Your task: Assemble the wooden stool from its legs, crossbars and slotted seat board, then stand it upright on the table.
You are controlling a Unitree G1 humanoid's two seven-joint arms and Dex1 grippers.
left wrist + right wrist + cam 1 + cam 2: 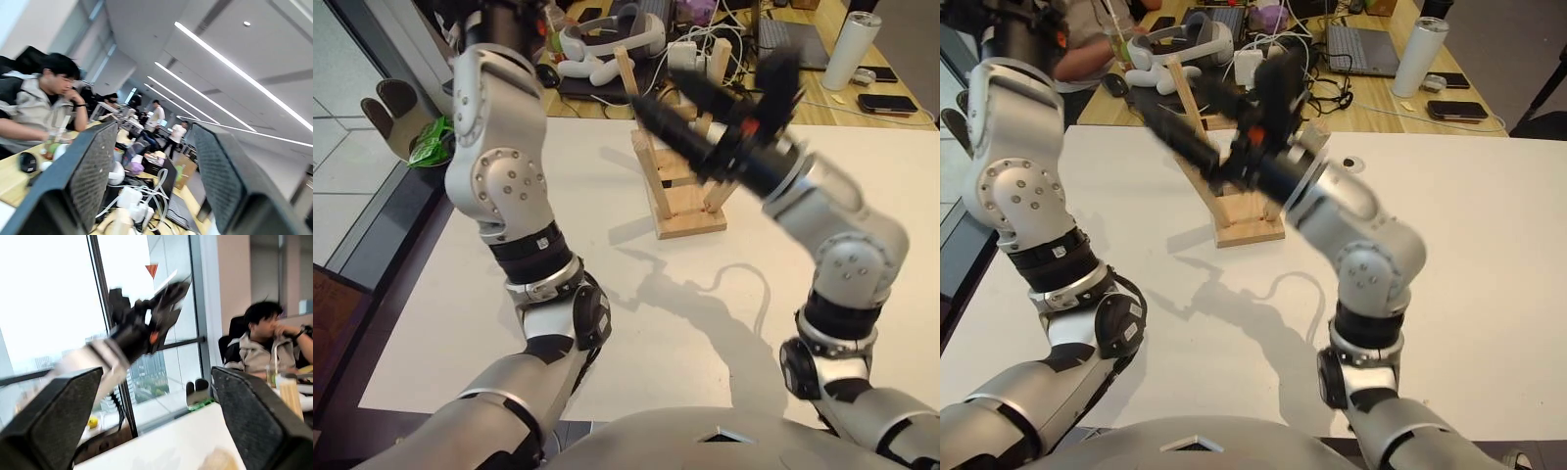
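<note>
The white table [450,313] is spreading wide and smooth in front of the robot. A tan wooden desk [822,108] is butting against its far edge. The wooden stool [683,204] is resting on the table near that far edge, well forward of the robot. It is showing as a pale, plain-grained frame of slim square legs and crossbars, with a flat board end sitting on the tabletop and the long pieces slanting up and away.

The right gripper [1185,108] is hovering just above the stool's upper part. It is too blurred in the head views to tell whether it is touching the wood. In its wrist view its two dark, ribbed fingers [58,416] are standing wide apart with nothing between them.

The left gripper [154,147] is raised high, well apart from the stool, its textured black fingers [93,171] likewise spread and holding nothing.

A white cylindrical tumbler [852,49] is standing on the desk, lidded, so its contents are hidden.
</note>
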